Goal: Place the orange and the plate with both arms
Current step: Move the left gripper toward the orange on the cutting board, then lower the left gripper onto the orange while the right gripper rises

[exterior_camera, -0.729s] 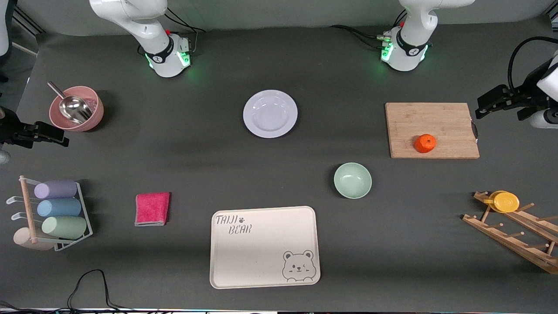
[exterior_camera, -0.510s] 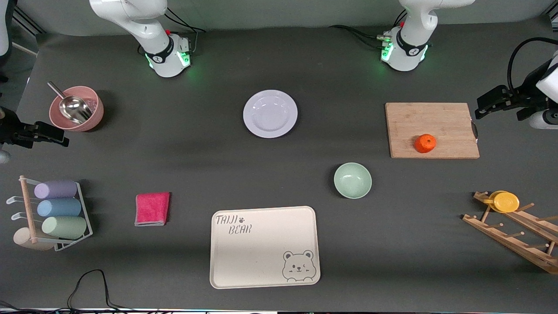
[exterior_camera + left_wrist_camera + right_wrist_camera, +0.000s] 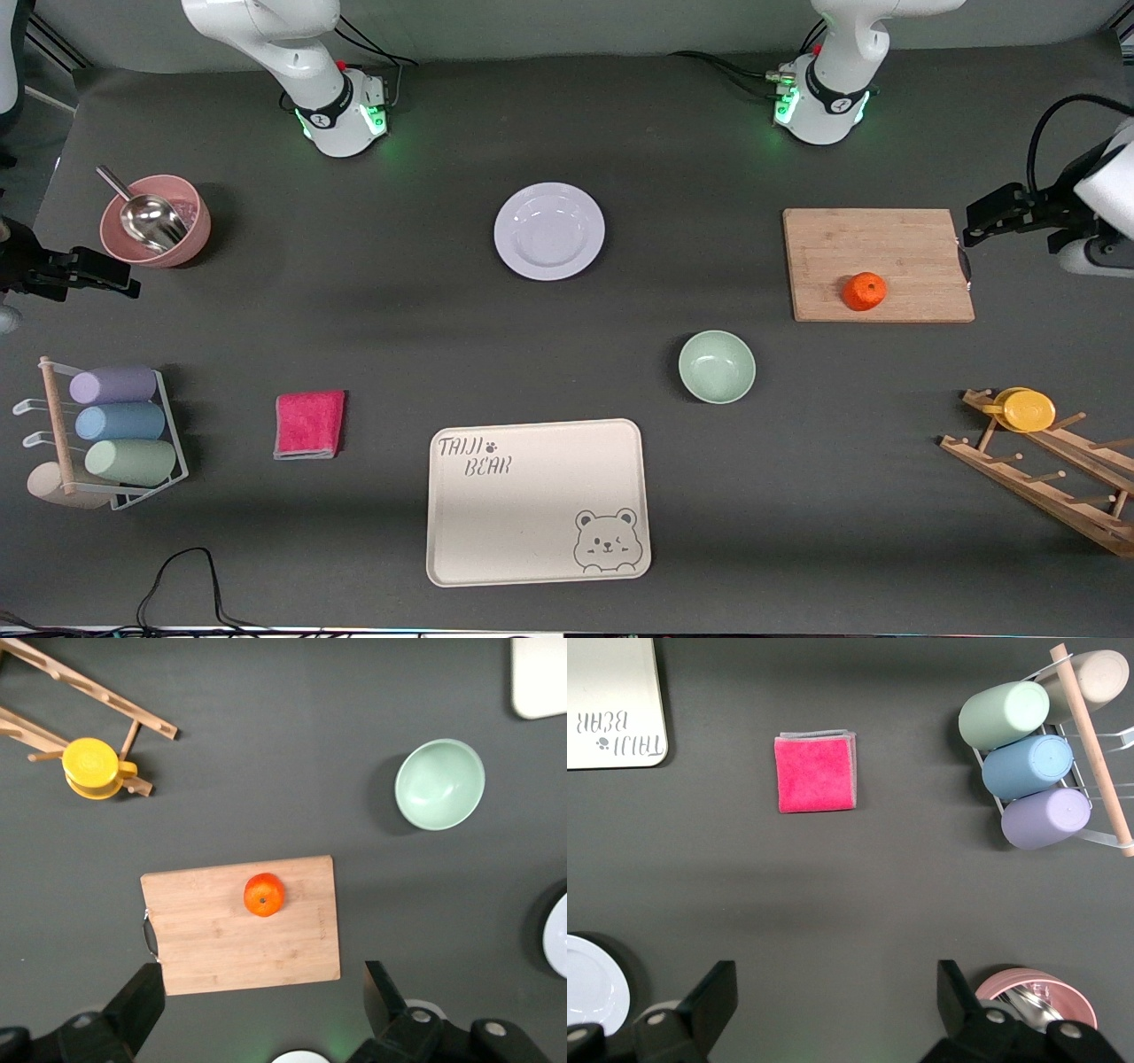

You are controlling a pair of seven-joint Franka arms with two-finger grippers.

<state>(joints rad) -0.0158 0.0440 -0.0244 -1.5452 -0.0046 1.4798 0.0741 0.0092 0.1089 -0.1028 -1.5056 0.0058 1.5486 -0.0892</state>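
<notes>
Dark grey worktop (image 3: 399, 337). Front view: plate (image 3: 549, 231) lies between the arm bases; orange (image 3: 864, 291) sits on the cutting board (image 3: 877, 264). Left hand (image 3: 1001, 215) has shifted slightly down beside the board's end, likely starting toward the orange; right hand (image 3: 84, 270) waits by the pink bowl (image 3: 156, 220). Left wrist view: left hand open, empty, orange (image 3: 264, 895) underneath. Right wrist view: right hand (image 3: 837, 1001) open, empty.
</notes>
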